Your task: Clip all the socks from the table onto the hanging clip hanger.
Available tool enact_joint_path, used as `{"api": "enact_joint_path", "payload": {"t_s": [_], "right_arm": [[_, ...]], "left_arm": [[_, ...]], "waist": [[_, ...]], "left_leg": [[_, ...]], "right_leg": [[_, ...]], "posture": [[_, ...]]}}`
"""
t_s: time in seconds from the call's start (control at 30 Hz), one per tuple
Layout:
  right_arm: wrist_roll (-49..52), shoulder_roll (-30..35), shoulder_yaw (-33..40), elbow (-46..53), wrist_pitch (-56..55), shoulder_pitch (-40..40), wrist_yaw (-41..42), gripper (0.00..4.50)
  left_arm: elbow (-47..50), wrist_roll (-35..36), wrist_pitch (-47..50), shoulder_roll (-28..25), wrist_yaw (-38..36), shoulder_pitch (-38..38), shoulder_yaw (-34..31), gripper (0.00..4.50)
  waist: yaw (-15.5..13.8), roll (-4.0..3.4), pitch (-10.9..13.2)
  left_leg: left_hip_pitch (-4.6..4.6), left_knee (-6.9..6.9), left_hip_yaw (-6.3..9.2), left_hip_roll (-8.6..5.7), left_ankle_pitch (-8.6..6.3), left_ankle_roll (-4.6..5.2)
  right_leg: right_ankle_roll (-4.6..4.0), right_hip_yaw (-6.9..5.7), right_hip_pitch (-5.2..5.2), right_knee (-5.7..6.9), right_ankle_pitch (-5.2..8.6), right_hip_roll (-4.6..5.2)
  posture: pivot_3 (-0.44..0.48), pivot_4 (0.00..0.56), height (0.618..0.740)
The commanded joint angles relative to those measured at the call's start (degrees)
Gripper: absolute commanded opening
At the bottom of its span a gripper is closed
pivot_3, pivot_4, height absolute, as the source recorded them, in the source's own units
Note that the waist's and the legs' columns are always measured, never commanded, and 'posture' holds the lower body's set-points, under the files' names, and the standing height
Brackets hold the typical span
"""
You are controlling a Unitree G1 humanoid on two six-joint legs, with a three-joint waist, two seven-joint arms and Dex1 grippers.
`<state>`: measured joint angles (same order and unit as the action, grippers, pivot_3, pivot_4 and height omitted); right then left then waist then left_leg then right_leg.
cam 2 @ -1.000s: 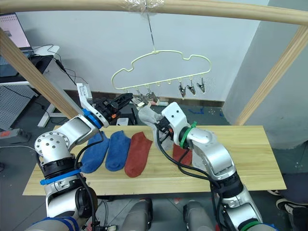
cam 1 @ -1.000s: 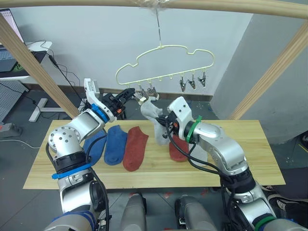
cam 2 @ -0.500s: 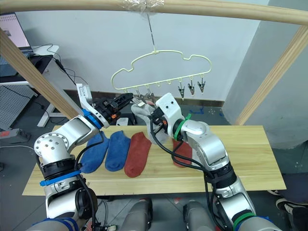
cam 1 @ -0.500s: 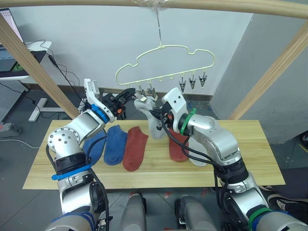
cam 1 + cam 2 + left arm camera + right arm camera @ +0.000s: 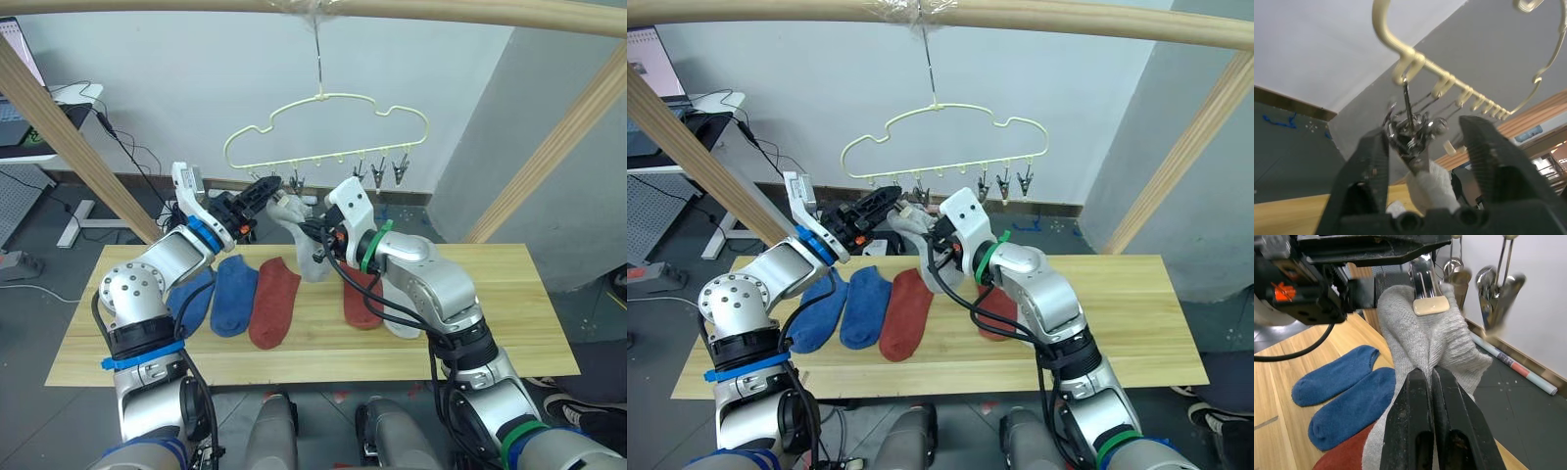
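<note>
The pale-yellow clip hanger [image 5: 323, 102] hangs from the top bar. A light grey sock [image 5: 303, 243] is lifted to its left clips, and one metal clip [image 5: 1426, 289] bites the sock's top edge. My right gripper [image 5: 1429, 374] is shut on this sock just below the clip. My left gripper [image 5: 1425, 137] is open, its fingers [image 5: 1372, 161] standing on either side of that clip. On the table [image 5: 509, 313] lie two blue socks [image 5: 233, 294], a rust-red sock [image 5: 275, 300], another rust-red sock [image 5: 359, 296] and a grey sock [image 5: 402, 315], these last two partly under my right arm.
Three free clips [image 5: 381, 170] hang at the hanger's right end. Slanted wooden posts [image 5: 69, 127] [image 5: 549, 157] and a top bar [image 5: 441, 12] frame the table. A desk with cables [image 5: 59, 108] stands behind at the left.
My left gripper has opened off the clip, which now holds the grey sock's edge. The hanger has swung left, and my right gripper has risen up and left with the sock.
</note>
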<state>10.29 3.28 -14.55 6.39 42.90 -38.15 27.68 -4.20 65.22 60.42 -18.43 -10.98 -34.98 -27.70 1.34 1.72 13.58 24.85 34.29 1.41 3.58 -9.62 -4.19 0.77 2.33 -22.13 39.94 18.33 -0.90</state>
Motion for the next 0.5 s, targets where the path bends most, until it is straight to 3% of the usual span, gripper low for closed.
{"api": "enact_joint_path", "payload": {"t_s": [0.03,0.07,0.13,0.33,0.5], "right_arm": [[1.80,-1.21,0.04,2.07,0.88,0.62,-0.08,0.00],[2.74,-1.62,0.15,2.36,1.95,0.91,0.34,0.00],[5.39,-2.73,0.90,3.06,4.84,1.34,1.21,0.51],[11.10,-5.47,3.89,3.95,10.49,1.28,0.36,2.54],[12.35,-3.99,4.22,4.55,12.09,1.69,0.40,4.28]], "left_arm": [[3.73,-0.13,-0.78,-2.53,-2.16,0.83,0.49,3.86],[4.02,-0.26,-0.72,-3.20,-2.52,1.17,0.65,4.09],[5.11,-0.30,-0.38,-4.40,-3.10,2.00,1.04,4.50],[7.58,-1.58,-0.23,-7.75,-5.46,4.70,2.79,4.50],[8.08,-2.95,-1.19,-8.25,-6.35,5.80,3.40,4.50]], "waist": [[0.03,0.00,0.00],[0.04,0.00,0.00],[0.09,0.00,0.00],[-0.01,0.00,0.00],[-0.11,0.01,0.00]], "left_leg": [[0.00,-0.02,0.00,0.01,0.00,0.00],[0.00,-0.04,-0.01,0.01,0.00,0.00],[0.00,-0.07,-0.01,0.02,0.00,-0.01],[0.00,-0.12,0.01,0.02,-0.01,-0.02],[0.01,-0.12,0.00,-0.01,-0.01,-0.02]], "right_leg": [[0.00,0.01,-0.02,0.00,0.00,0.00],[0.00,0.01,-0.02,0.00,0.00,0.00],[-0.01,0.02,-0.05,0.00,0.00,0.00],[-0.02,-0.01,-0.07,0.00,-0.01,0.06],[0.01,-0.01,-0.06,-0.01,0.01,0.06]], "posture": [[0.055,0.232,0.740],[0.055,0.232,0.740],[0.055,0.232,0.740],[0.075,0.221,0.740],[0.080,0.214,0.740]]}}
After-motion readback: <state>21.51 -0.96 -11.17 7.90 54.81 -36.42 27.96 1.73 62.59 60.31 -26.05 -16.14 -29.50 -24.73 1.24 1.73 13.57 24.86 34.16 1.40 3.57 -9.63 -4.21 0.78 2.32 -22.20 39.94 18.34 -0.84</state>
